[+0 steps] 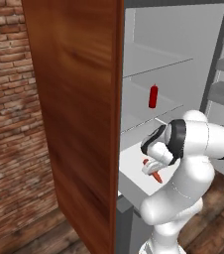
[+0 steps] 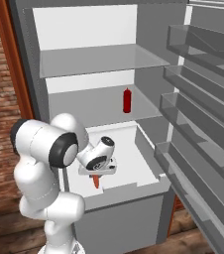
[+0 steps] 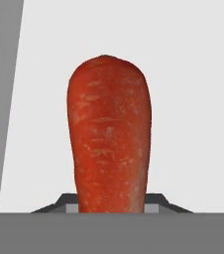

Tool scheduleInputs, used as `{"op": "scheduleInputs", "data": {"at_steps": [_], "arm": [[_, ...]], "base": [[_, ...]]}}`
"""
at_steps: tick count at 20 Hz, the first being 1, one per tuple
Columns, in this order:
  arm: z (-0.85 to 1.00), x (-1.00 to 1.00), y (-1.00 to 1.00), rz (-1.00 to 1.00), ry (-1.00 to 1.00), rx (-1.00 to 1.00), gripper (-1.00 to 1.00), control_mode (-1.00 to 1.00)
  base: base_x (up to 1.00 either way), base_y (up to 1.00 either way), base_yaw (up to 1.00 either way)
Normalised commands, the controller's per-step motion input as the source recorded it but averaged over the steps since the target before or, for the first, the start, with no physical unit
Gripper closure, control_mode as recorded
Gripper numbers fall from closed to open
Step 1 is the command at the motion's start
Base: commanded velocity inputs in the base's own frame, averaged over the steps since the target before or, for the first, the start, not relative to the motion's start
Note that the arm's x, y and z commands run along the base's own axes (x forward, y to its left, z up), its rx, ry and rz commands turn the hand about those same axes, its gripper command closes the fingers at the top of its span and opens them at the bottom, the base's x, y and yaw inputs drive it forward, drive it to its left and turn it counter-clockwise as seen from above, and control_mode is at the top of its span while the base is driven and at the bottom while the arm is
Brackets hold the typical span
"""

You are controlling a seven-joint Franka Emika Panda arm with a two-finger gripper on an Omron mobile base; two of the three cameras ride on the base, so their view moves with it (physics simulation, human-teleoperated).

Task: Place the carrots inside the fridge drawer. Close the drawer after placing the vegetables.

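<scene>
The carrot (image 3: 109, 134) is held in the gripper (image 2: 96, 174), its long axis lying crosswise to the gripper's own line; in the hand view it rises from the bottom centre of the frame to a rounded end in the upper middle. The jaws are closed narrowly on the carrot's middle, with no other contact visible. In the right base view the gripper hangs at lower centre-left of the frame, pointing down, with the carrot's orange-red end (image 2: 96, 182) projecting from it over the white floor of the open fridge drawer (image 2: 146, 149). In the left base view the same carrot end (image 1: 156, 176) shows at centre-right, just under the hand and above the drawer's pale interior. The relation that governs the next move is vertical: the drawer floor lies directly beneath the carrot, inside the drawer walls. Whether the carrot already touches the floor cannot be determined. Release is judged the step in hand. The red bottle (image 2: 127, 100) stands upright on the shelf above, well apart from the gripper.
</scene>
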Motion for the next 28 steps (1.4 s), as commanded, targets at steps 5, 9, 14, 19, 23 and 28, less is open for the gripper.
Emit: {"op": "scheduleInputs", "data": {"at_steps": [5,9,14,19,23,28], "arm": [[-0.21,0.05,0.00,0.00,0.05,0.00,-1.00,-1.00],[-0.17,0.01,0.00,0.00,0.03,0.00,-1.00,-1.00],[-0.01,0.04,0.00,0.00,0.03,0.00,-1.00,-1.00],[0.00,0.01,0.00,0.00,0.02,0.00,-1.00,-1.00],[0.36,-0.01,0.00,0.00,0.00,0.00,-1.00,-1.00],[0.82,-0.28,0.00,0.00,-0.09,0.00,-1.00,-1.00]], "base": [[0.00,0.00,0.00],[0.00,0.00,0.00],[0.00,0.00,0.00],[0.00,0.00,0.00],[0.00,0.00,0.00],[0.00,0.00,0.00]]}}
